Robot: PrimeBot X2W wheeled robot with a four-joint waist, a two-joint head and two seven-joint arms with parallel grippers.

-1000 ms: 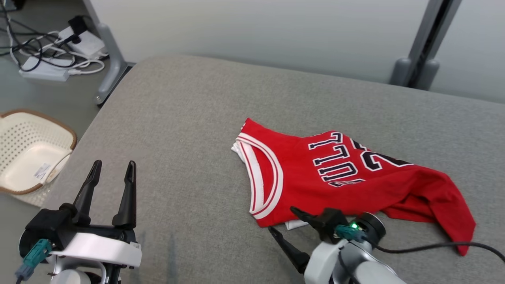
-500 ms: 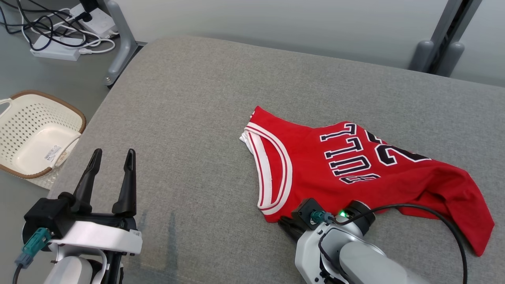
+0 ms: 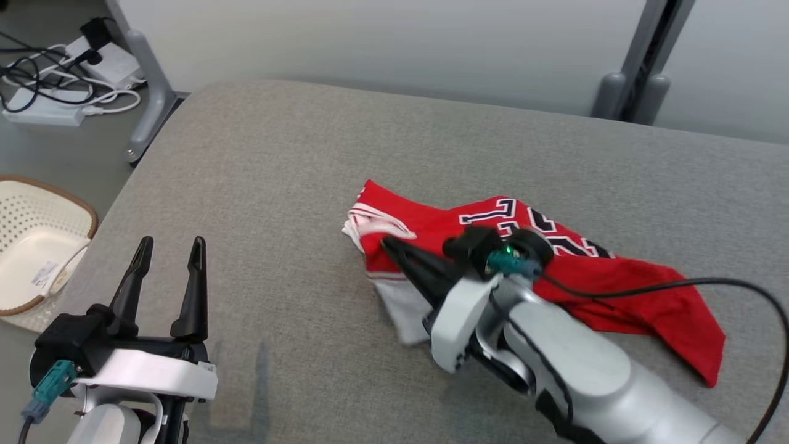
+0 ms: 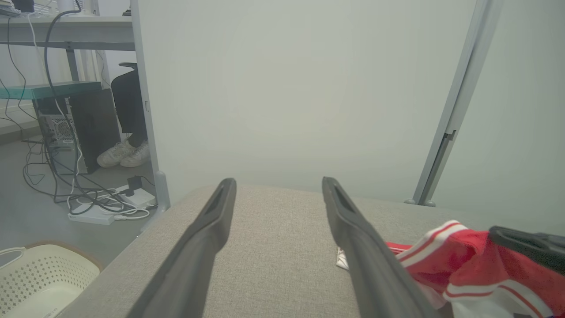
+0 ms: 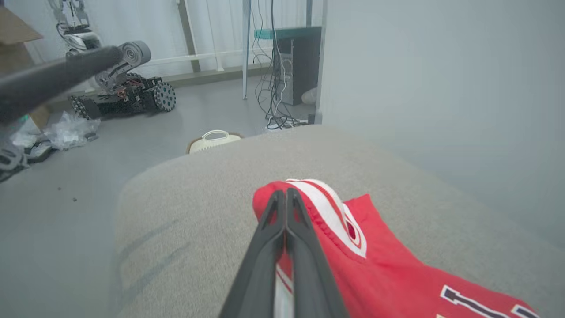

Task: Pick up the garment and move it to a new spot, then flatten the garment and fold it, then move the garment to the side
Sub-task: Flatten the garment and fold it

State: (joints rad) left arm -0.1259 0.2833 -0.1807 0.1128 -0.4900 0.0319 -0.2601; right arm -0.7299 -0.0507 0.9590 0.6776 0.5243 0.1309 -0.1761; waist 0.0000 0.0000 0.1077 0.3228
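While the left gripper (image 3: pixel 172 242) hangs wide open, the right gripper (image 3: pixel 387 243) pinches the red jersey (image 3: pixel 622 287).
A cream basket (image 3: pixel 37 246) sits on the floor at far left, beside the grey cushion (image 3: pixel 277 172). Right of the open gripper the jersey lies mid-cushion, its white-trimmed edge bunched up and clamped between the right gripper's closed fingers (image 5: pixel 302 251).

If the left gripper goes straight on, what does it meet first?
Likely nothing near: the left gripper points over the grey cushion toward the pale wall; the red jersey lies to its right.
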